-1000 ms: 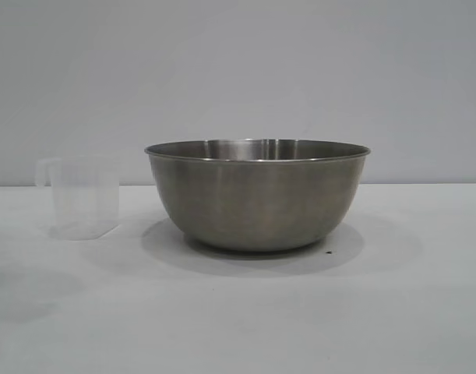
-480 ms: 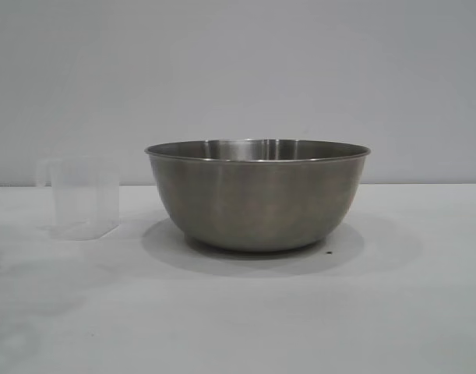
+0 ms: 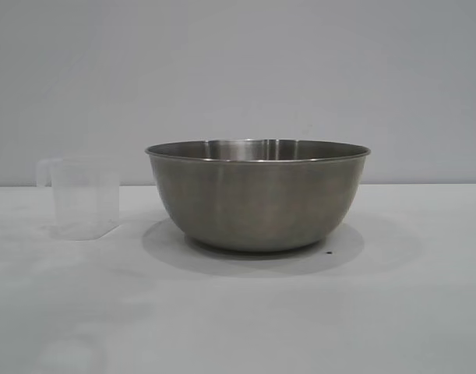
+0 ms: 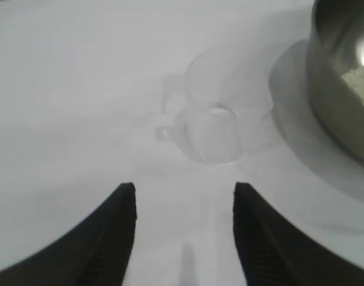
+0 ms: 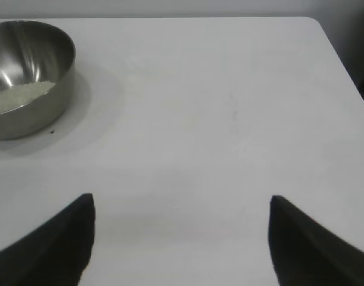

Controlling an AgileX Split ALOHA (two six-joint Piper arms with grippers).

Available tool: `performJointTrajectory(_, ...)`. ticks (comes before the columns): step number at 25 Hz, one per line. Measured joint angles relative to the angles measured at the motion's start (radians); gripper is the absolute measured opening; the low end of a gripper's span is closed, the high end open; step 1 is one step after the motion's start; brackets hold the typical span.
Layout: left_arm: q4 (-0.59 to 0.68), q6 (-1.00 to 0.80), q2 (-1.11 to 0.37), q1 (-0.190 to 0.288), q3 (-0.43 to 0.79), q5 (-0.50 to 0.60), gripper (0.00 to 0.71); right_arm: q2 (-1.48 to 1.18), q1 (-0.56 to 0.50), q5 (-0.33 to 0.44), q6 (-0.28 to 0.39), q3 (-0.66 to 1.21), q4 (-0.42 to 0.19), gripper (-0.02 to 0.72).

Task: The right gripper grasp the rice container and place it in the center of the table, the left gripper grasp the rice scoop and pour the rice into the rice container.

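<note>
Rice container (image 3: 257,195) — steel bowl, upright at the middle of the white desk (image 3: 238,312). Rice scoop (image 3: 83,199) — clear cup, upright just beside it, apart, apparently empty. Rice (image 5: 18,96) — inside the bowl, seen only in the wrist views. Left gripper (image 4: 184,202) — fingers spread, empty, above the desk short of the scoop. Right gripper (image 5: 182,211) — fingers wide apart, empty, well away from the bowl.

Rice container (image 3: 257,195): large brushed-steel bowl with rolled rim, upright at the middle of the white table (image 3: 238,312). Rice (image 5: 18,95): off-white grains lying in the bowl's bottom. Rice scoop (image 3: 82,197): small translucent plastic cup, upright, empty, side handle near the rim, just beside the bowl, apart from it.
</note>
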Motion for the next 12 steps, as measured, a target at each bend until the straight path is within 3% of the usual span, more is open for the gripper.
performJointTrajectory(7, 0.073, -0.039, -0.222, 0.000, -0.096, 0.416, 0.309, 0.000, 0.000, 0.000, 0.000, 0.000, 0.000, 0.512)
performJointTrajectory(12, 0.040, 0.034, -0.402, 0.000, -0.135, 0.622, 0.309, 0.000, 0.000, 0.000, 0.000, 0.000, 0.000, 0.512)
